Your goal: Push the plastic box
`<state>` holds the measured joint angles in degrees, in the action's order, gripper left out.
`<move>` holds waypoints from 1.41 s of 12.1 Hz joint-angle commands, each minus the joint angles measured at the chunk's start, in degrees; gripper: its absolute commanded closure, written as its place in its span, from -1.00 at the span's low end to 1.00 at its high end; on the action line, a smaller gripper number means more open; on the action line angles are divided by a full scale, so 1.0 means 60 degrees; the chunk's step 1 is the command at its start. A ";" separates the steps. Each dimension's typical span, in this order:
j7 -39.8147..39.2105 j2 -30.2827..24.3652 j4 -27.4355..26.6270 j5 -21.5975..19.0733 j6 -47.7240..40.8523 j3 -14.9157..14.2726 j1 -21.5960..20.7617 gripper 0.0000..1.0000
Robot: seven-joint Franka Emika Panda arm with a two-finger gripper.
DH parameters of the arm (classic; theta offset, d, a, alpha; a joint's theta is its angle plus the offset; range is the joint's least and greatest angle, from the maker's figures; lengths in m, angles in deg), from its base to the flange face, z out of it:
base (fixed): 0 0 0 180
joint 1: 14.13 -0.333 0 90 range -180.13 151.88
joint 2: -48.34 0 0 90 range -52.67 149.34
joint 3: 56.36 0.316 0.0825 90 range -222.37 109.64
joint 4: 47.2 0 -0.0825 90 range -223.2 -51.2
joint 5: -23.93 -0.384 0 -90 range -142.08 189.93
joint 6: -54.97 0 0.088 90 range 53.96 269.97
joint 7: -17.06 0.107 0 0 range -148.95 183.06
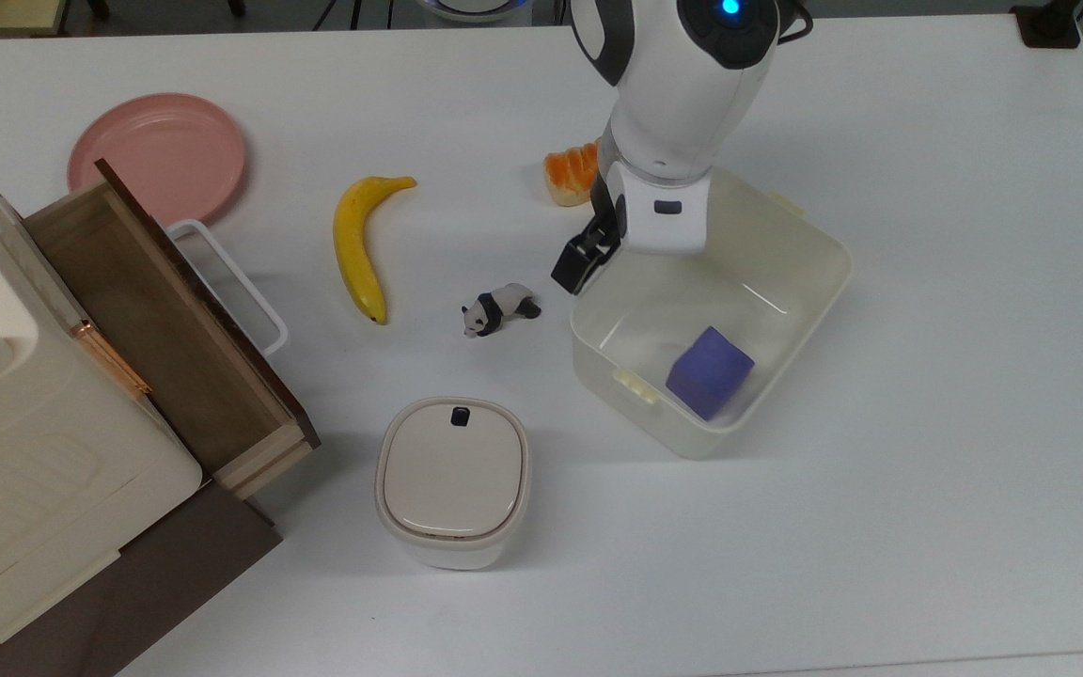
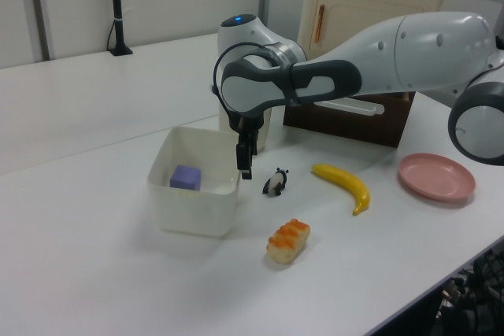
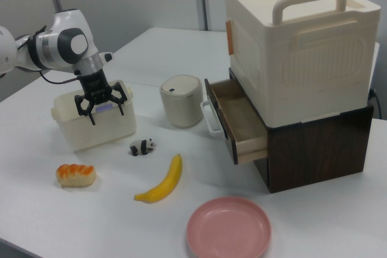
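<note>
The plastic box (image 1: 664,310) is a cream-white open tub right of the table's centre in the top view, with a purple cube (image 1: 709,371) inside. It also stands in the left view as the plastic box (image 2: 193,210) and in the right view as the plastic box (image 3: 97,134). My gripper (image 1: 581,265) is open and empty, fingers pointing down. It presses on the outside of the box's long wall at the top view's left. In the left view the gripper (image 2: 244,160) hangs at the box's right corner. My arm hides part of the box's far rim.
A toy panda (image 1: 501,308) lies just left of the gripper in the top view. A banana (image 1: 358,244), an orange-topped bread piece (image 1: 574,174) and a pink plate (image 1: 156,155) lie farther off. A lidded white container (image 1: 452,480) and a cabinet with an open drawer (image 1: 165,320) stand left.
</note>
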<state>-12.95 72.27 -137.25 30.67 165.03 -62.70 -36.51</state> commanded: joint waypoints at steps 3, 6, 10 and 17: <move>0.0167 0.0551 0.0711 0.1292 0.1050 -0.0058 -0.0282 -1.00; 0.0138 0.0407 0.0859 0.1250 0.0992 -0.0058 -0.0224 -1.00; 0.0196 -0.1041 0.0653 0.0770 -0.1009 -0.0145 0.0491 -1.00; 0.4337 -0.2332 0.0698 -0.0332 -0.1953 -0.0189 0.2779 -1.00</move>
<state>2.57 61.48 -131.58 29.31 153.54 -64.05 -19.46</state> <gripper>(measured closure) 0.000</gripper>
